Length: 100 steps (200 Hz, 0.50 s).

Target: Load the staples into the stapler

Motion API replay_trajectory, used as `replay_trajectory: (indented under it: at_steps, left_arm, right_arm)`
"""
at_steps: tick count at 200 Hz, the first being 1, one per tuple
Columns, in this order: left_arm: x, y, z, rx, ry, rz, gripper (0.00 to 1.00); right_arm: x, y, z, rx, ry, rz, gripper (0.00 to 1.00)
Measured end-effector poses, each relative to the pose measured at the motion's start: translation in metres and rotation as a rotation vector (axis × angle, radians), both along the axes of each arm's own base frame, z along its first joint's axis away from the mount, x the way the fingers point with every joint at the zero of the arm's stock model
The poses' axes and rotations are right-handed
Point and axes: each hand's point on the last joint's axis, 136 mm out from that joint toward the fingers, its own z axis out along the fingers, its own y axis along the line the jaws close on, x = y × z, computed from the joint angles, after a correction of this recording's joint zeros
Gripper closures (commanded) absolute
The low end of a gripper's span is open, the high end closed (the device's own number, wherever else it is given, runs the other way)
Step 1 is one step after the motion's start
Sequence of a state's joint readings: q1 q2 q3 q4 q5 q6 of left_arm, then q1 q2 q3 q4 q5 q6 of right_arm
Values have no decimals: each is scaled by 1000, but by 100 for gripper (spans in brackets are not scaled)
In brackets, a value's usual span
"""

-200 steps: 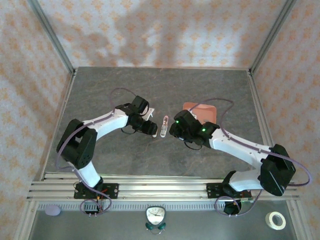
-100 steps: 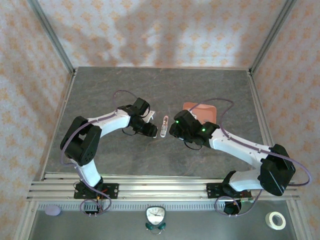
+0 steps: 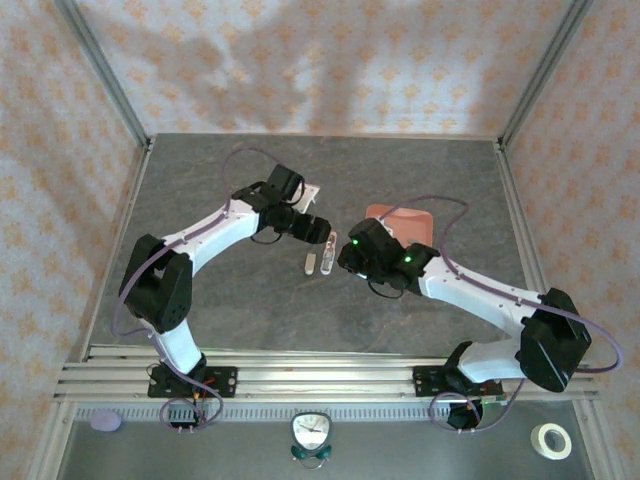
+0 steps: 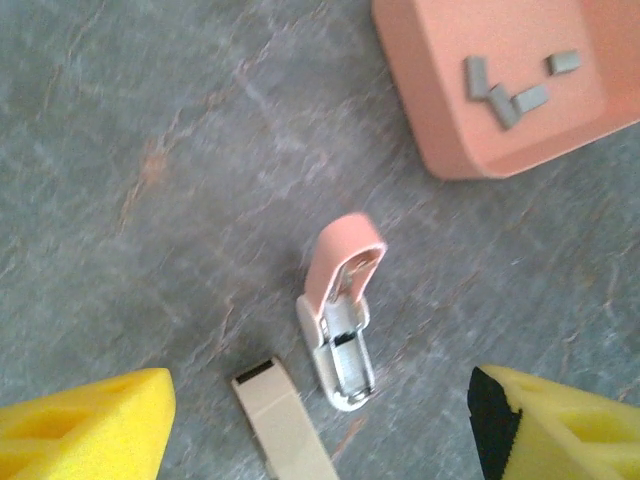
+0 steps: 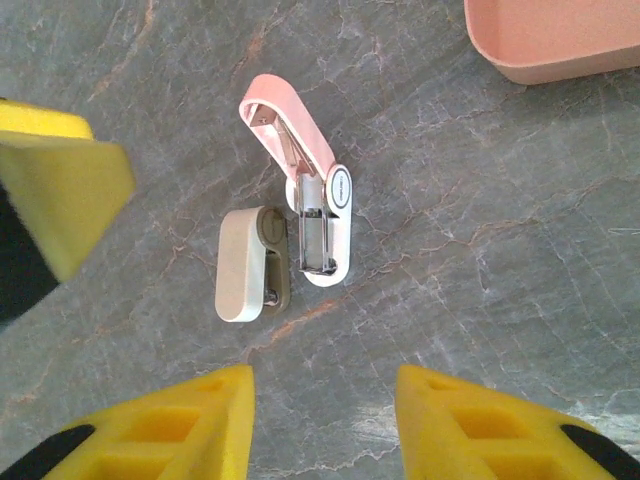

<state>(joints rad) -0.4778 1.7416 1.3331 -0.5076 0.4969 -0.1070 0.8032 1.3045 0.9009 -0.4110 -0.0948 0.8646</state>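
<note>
1. The stapler (image 5: 318,215) lies open on the grey table (image 3: 300,310). Its pink lid is swung back from a white base with a bare metal channel. A small beige piece (image 5: 245,265) lies just beside it.
2. The staples (image 4: 505,95) (four short grey bars) sit loose in the salmon-pink tray (image 4: 440,60), near the stapler but apart from it.
3. The left gripper (image 4: 322,395) hangs above the stapler, yellow fingers spread wide, holding nothing.
4. The right gripper (image 5: 322,395) hovers close to the stapler, pointing down, jaws parted and empty.
</note>
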Motion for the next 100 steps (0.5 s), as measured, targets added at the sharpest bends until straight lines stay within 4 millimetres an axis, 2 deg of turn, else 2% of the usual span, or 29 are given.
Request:
replay_trajectory:
  at_steps: [19, 40, 66, 100]
  left_arm:
    - [8, -9, 10, -35, -24, -14, 18]
    - [18, -18, 13, -62, -38, -30, 17]
    - [28, -28, 6, -82, -32, -50, 16]
    - [33, -36, -3, -93, -26, -82, 15]
  right_arm:
    - [4, -3, -4, 10, 2, -15, 57]
    - [4, -11, -15, 14, 22, -36, 57]
    - [4, -19, -27, 24, 53, -62, 57]
    - [4, -21, -30, 41, 63, -70, 57]
